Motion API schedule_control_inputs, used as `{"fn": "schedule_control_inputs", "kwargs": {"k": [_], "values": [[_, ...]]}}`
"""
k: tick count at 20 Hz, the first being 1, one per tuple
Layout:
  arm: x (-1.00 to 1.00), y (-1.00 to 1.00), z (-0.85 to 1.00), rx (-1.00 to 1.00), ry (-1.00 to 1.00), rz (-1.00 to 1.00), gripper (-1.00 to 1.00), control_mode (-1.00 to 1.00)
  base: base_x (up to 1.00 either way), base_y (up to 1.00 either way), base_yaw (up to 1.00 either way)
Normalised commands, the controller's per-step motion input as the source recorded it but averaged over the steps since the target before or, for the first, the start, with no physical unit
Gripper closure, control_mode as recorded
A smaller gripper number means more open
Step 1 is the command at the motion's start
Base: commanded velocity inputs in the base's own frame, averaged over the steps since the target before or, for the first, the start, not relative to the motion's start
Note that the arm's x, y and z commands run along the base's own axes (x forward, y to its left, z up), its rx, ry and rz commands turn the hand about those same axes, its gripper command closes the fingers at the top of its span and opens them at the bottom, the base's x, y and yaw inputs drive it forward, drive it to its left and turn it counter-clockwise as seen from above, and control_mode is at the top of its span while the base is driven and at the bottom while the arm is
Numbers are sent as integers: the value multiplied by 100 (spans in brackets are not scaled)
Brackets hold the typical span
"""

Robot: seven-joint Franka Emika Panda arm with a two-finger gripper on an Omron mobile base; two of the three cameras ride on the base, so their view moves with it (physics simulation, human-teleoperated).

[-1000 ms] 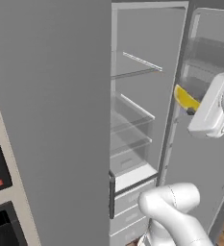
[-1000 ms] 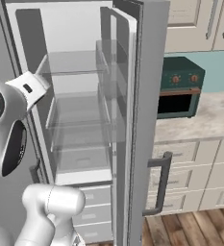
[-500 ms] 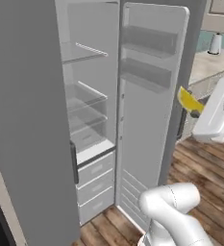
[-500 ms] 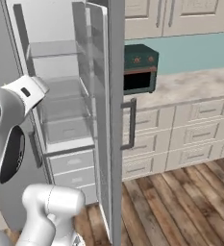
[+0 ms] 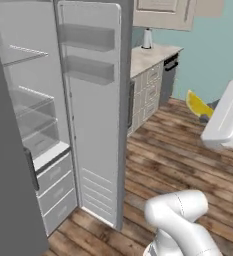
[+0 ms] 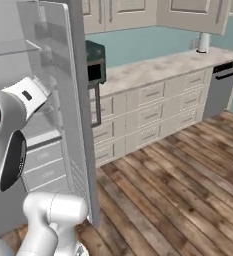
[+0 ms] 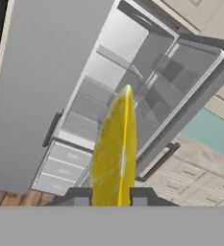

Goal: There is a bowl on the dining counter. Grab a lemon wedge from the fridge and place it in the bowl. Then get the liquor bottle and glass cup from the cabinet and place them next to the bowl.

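Note:
The lemon wedge, bright yellow and curved, stands between the two dark fingertips of my gripper, which is shut on it. From the left base view the lemon wedge juts out of the gripper at the right, above the wooden floor and well clear of the fridge. The grey fridge stands open, with bare shelves and its door swung wide. The bowl, the dining counter, the liquor bottle and the glass cup are out of view.
A beige counter run with white drawers lines the teal back wall under upper cabinets. On it stand a teal toaster oven and a white roll. A dark dishwasher front and wooden floor lie to the right.
The whole picture has slid left in both base views, so the base has moved away from the fridge and turned right. The lemon wedge stays in the gripper.

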Motion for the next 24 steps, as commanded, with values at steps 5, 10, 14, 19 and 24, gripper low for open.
{"fn": "schedule_control_inputs", "kwargs": {"k": [5, 10, 14, 19, 24], "values": [[0, 0, 0, 0, 0, 0, 100, 100, -44, 0, -60], [0, 0, 0, 0, 0, 0, 100, 100, -1, -2, -67], [0, 0, 0, 0, 0, 0, 100, 100, 26, -2, -66], [0, 0, 0, 0, 0, 0, 100, 100, 50, 0, -61], [0, 0, 0, 0, 0, 0, 100, 100, 71, 0, -55]]}}
